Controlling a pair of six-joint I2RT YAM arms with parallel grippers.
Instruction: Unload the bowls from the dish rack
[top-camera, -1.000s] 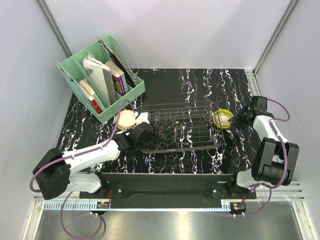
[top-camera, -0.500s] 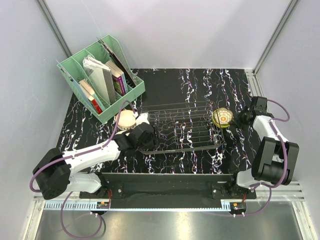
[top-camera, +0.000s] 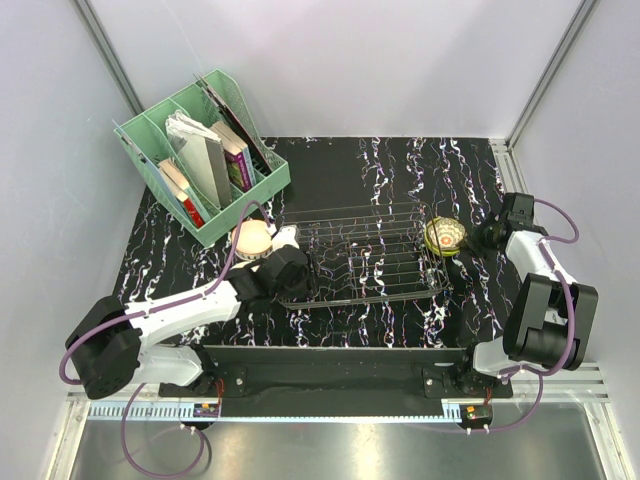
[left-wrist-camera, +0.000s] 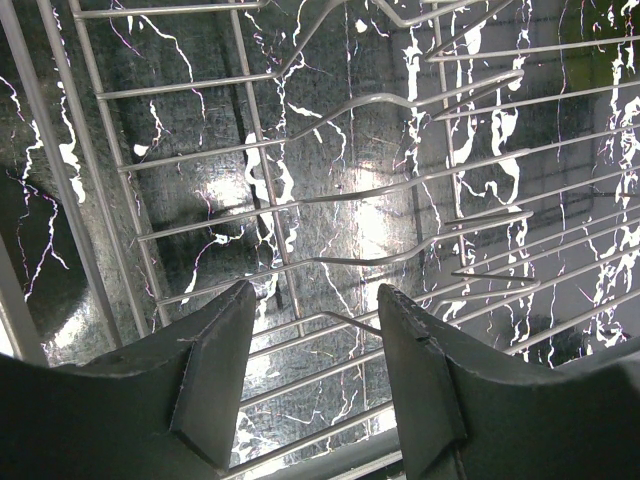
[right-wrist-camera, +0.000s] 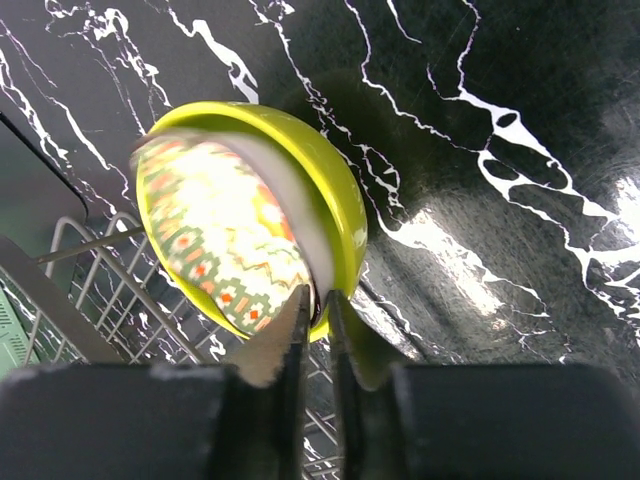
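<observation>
Right gripper (right-wrist-camera: 317, 305): fingers clamped on the patterned bowl (right-wrist-camera: 240, 230) rim, bowl tipped, likely for setting into the yellow-green bowl beside the dish rack (top-camera: 365, 255)
Left gripper (left-wrist-camera: 315, 300): fingers apart, empty, over the rack

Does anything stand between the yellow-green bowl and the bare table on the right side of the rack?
Nothing visible does. The right gripper pinches the rim of the patterned bowl inside the yellow-green bowl at the right end of the dish rack, and no object lies on the table to its right.
</observation>
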